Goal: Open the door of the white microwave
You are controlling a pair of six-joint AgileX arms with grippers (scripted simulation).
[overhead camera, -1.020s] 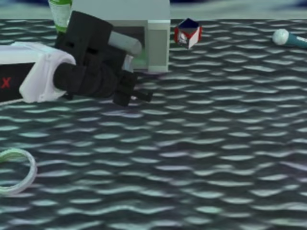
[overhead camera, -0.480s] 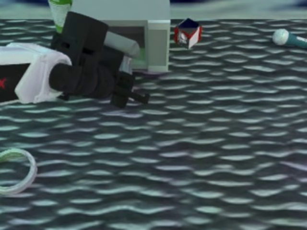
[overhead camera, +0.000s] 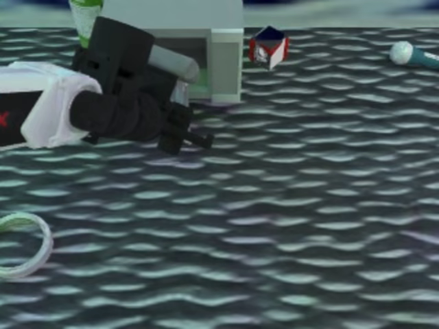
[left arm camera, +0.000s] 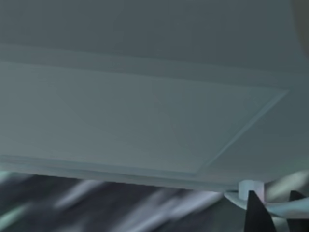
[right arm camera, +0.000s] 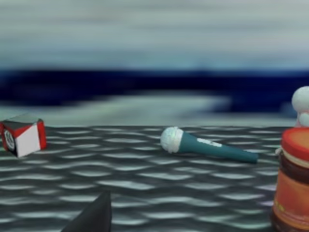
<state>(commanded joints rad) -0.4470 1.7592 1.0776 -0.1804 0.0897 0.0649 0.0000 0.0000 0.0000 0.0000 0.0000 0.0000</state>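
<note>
From above, the microwave point(overhead camera: 199, 41) sits at 12 o'clock on the tabletop point(overhead camera: 274, 226). Its door point(overhead camera: 175, 65) swings out toward 8 o'clock. The left claw point(overhead camera: 185, 137) is at the door's free edge; I cannot tell if it is apart. A box point(overhead camera: 269, 46) and a mic point(overhead camera: 413, 55) lie toward 1 and 2 o'clock.

Left wrist: the door point(left arm camera: 145, 116) fills the view.

Right wrist: the box point(right arm camera: 23, 136), the mic point(right arm camera: 207, 147) and a jar point(right arm camera: 292, 188) on open tabletop.
</note>
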